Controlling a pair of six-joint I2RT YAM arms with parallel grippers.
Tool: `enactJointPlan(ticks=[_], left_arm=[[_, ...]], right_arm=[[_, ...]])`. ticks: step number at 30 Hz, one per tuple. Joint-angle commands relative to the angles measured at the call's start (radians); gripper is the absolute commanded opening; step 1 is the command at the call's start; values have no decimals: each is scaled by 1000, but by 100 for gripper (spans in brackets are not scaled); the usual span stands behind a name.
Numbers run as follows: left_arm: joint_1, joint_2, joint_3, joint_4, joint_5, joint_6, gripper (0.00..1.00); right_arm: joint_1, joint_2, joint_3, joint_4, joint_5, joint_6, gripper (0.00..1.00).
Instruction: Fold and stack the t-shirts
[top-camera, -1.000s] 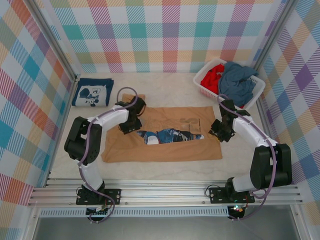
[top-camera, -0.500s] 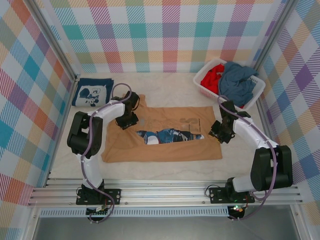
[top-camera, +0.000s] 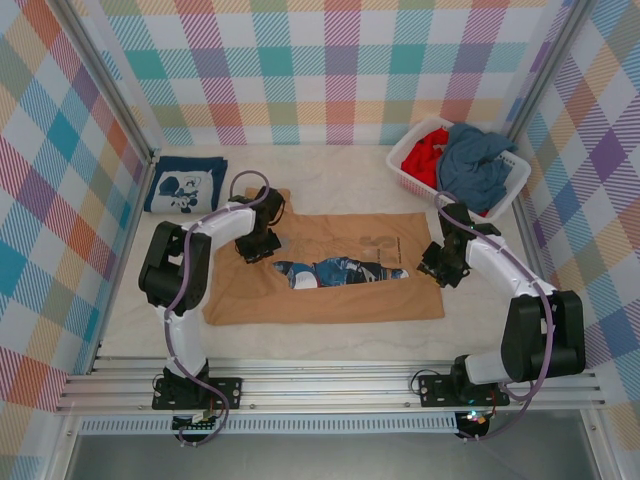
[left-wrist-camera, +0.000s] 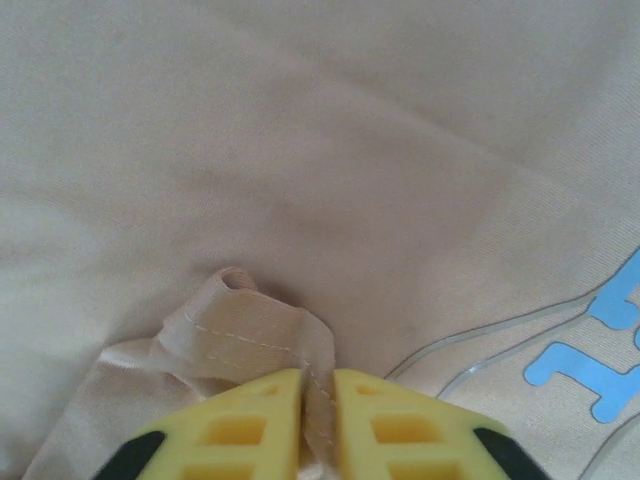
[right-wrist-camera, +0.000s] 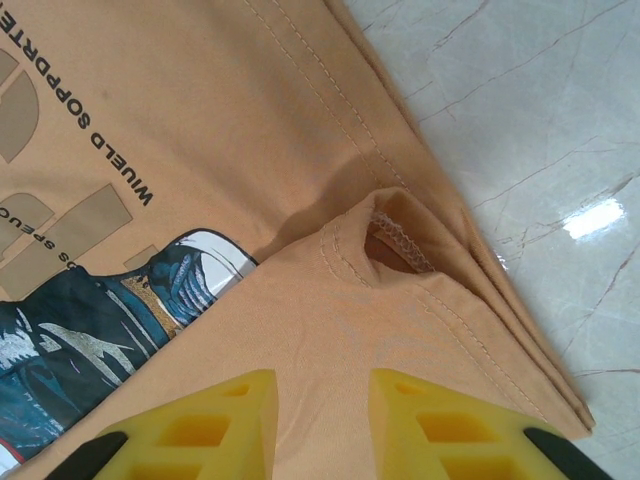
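Left claw: my left claw (left-wrist-camera: 318, 388) has just narrowed; its yellow fingers now pinch a raised ridge of hemmed tan cloth, where a moment ago they stood wider apart
Right claw: my right claw (right-wrist-camera: 322, 400) has not stirred over the same moment; its fingers stand part-way apart with tan cloth below the empty gap; it grips nothing
Tan t-shirt: the tan t-shirt (top-camera: 320, 300) lies spread mid-desk (top-camera: 330, 175), its dark print showing in the middle; my left claw is at its far-left part near the sleeve, my right at its right edge
Meaning: I judge the pinch made, so folding that side over can begin
Stack: a navy t-shirt (top-camera: 185, 185) lies folded at the far-left corner
Waiting: a red t-shirt (top-camera: 425, 150) and a grey-blue t-shirt (top-camera: 475, 165) sit in the basket (top-camera: 405, 168), far right
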Motion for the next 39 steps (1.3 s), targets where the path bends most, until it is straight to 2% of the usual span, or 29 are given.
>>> enactJointPlan(ticks=[1, 2, 9, 17, 21, 24, 28, 31, 32, 35, 39], left_arm=[[-12, -14, 0, -50, -21, 19, 4], [-13, -26, -4, -50, -27, 21, 0], [-62, -198, -79, -62, -76, 46, 0], [-130, -469, -355, -74, -96, -30, 0], [-130, -530, -483, -50, -65, -53, 0], [-130, -534, -513, -80, -87, -83, 0], [-130, -514, -476, -168, -156, -116, 7], [-130, -533, -409, -206, -185, -129, 27], [-130, -552, -385, -203, -186, -133, 31], [-129, -552, -295, -184, -168, -141, 34], [-126, -421, -217, -173, -67, -174, 36]], right_arm=[[2, -6, -10, 5, -10, 4, 30], [2, -6, -10, 5, -11, 4, 29], [2, -6, -9, 4, -10, 0, 29], [2, 5, -8, 9, -20, -3, 29], [2, 16, -4, 13, -27, -3, 29], [2, 18, -3, 14, -30, -3, 29], [2, 19, -1, 11, -29, -7, 29], [2, 16, -3, 9, -28, -8, 29], [2, 13, -5, 9, -26, -8, 29], [2, 13, -11, 12, -27, -8, 29], [2, 14, -19, 17, -29, -7, 29]])
